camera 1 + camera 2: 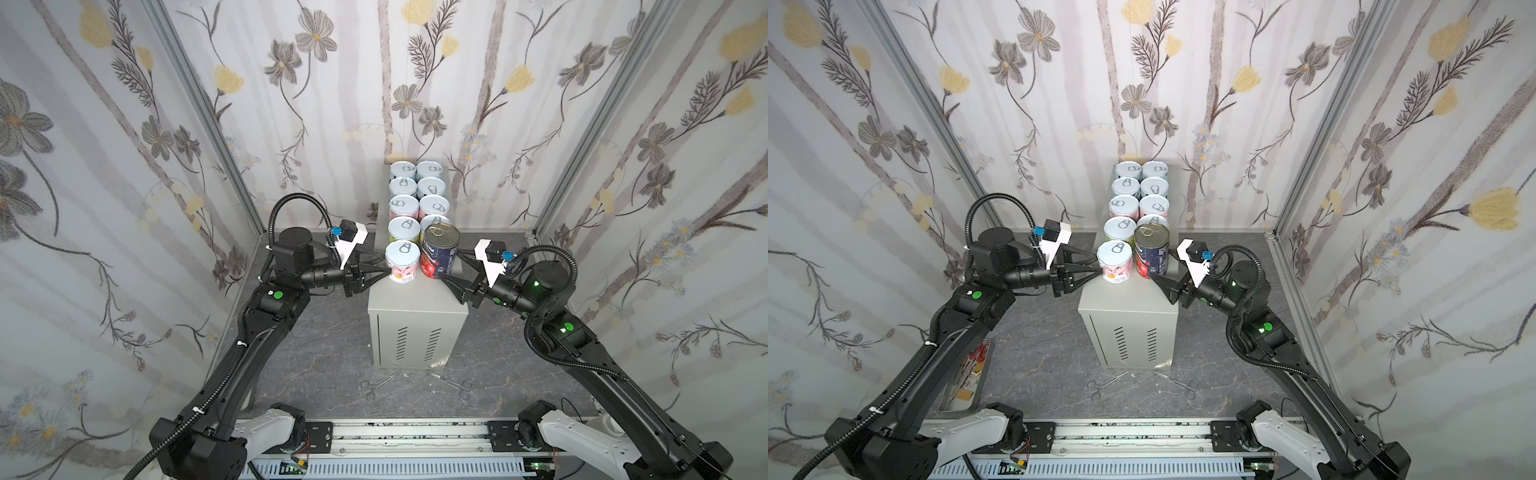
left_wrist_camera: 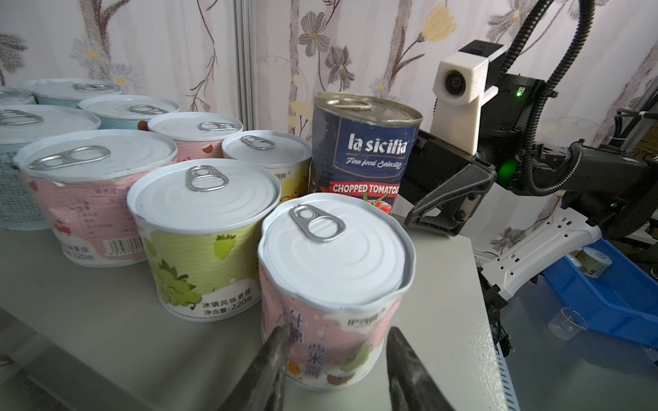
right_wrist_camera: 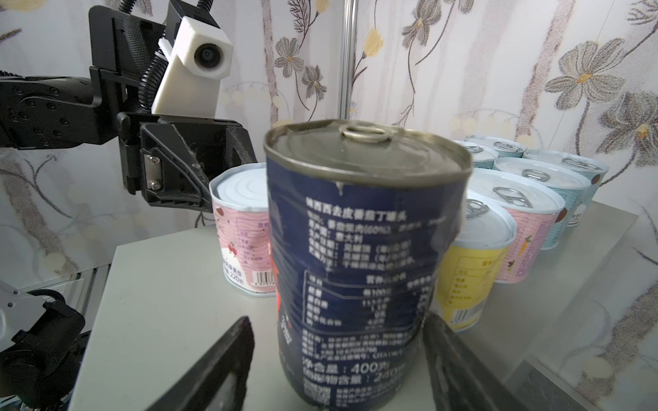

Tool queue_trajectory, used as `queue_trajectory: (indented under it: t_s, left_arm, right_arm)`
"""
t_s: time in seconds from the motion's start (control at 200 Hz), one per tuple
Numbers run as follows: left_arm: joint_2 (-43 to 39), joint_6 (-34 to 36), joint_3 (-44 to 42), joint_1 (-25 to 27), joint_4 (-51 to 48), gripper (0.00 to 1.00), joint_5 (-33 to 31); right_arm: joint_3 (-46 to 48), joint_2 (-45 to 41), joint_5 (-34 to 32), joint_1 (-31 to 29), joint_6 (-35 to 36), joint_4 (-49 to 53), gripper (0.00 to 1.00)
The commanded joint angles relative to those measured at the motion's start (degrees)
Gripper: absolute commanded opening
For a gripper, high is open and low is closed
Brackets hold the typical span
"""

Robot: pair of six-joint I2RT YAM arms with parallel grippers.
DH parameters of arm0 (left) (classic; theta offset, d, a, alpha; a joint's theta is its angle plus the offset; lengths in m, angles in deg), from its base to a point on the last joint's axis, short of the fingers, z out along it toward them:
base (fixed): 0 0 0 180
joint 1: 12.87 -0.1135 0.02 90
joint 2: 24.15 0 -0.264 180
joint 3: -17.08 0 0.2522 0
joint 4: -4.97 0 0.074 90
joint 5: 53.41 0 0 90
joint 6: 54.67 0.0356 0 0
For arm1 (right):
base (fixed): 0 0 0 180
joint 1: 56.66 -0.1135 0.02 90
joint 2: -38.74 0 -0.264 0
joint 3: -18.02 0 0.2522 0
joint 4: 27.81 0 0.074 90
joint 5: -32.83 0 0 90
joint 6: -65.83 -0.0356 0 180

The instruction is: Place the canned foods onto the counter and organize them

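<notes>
The counter (image 1: 415,316) is a tall light-grey box with vent slits. Several short cans (image 1: 417,195) stand on it in two rows running back. At the front of the left row stands a pink can (image 1: 402,262) (image 2: 331,277). My left gripper (image 1: 386,266) (image 2: 338,331) is open, its tips narrower than this can and resting at its outer side. The dark-blue tomato can (image 1: 440,253) (image 3: 356,249) stands at the front right. My right gripper (image 1: 450,266) (image 3: 338,320) is open astride its base; a gap shows beside one finger.
Two pairs of metal scissors (image 1: 374,384) (image 1: 455,382) lie on the dark marbled floor before the counter. A tray of small items (image 1: 963,374) sits at the floor's left edge. Floral walls close in on three sides. A blue bin (image 2: 605,284) and a clear cup (image 2: 568,322) lie off to the right.
</notes>
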Motion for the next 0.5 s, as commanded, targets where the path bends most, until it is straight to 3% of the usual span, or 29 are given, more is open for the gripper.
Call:
queue_trajectory:
  t_s: [0.0,0.495]
  left_arm:
    - [0.4,0.2,0.9,0.1,1.6,0.45,0.7]
    - [1.5,0.4,1.5,0.4,1.3,0.45,0.5]
  right_arm:
    - [0.1,0.0,-0.4,0.0,0.5,-1.2,0.75]
    - [0.6,1.1,0.5,0.0,0.4,-1.8,0.71]
